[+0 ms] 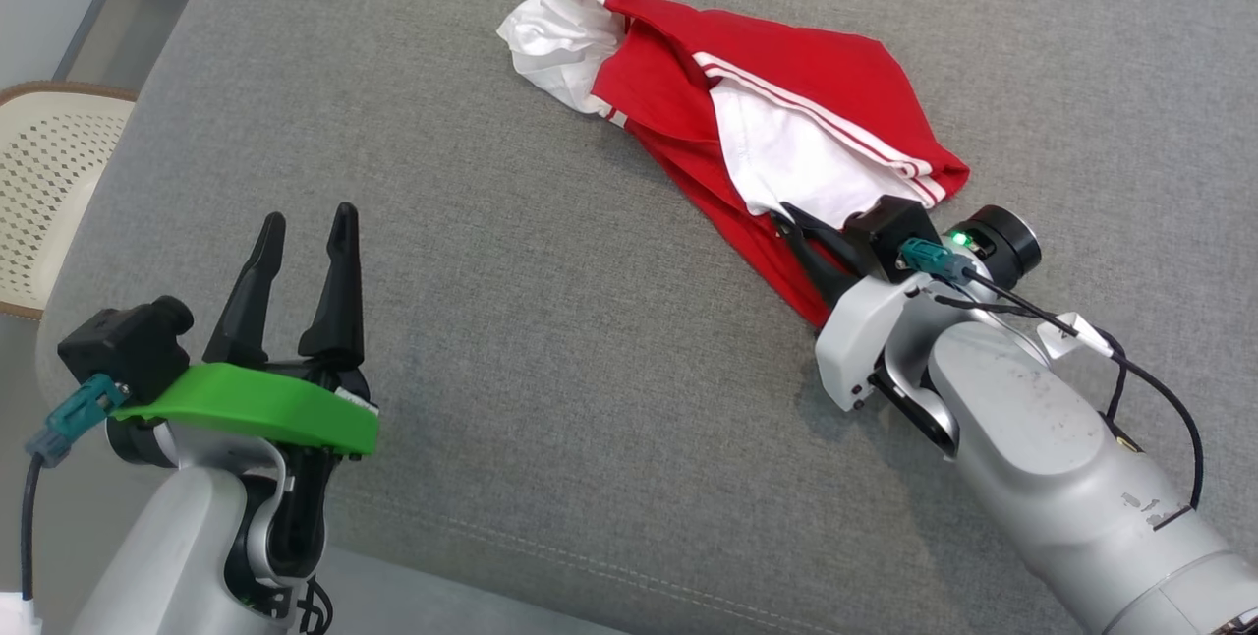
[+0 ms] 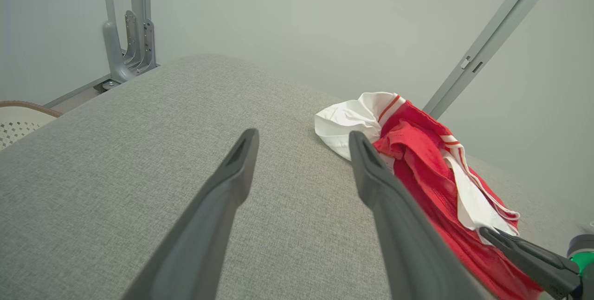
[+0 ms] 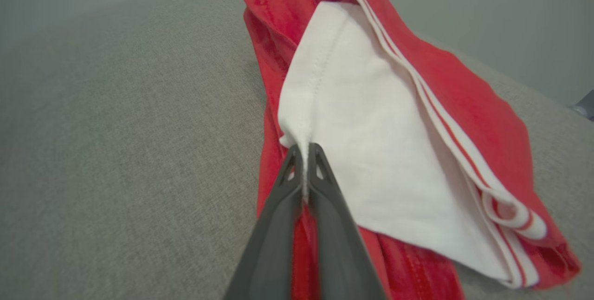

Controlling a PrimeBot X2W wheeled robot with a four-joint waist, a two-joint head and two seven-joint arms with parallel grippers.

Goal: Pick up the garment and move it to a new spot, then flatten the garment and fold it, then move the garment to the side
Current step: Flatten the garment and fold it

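Gripping the crumpled red-and-white cloth garment (image 1: 786, 85) by its white fold is the right pincer (image 3: 304, 151); the left pincer (image 1: 309, 214) is hovering wide over the grey fabric desk (image 1: 491, 271).

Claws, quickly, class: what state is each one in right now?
Left claw: open, holding nothing.
Right claw: closed on the garment, pinching its white fabric.

Counter (image 1: 550, 320): covered in grey woven fabric, rounded far-left corner, stitched seam along the near edge. One item lies on it: a crumpled red-and-white garment (image 1: 816, 65), far right, striped trim showing.
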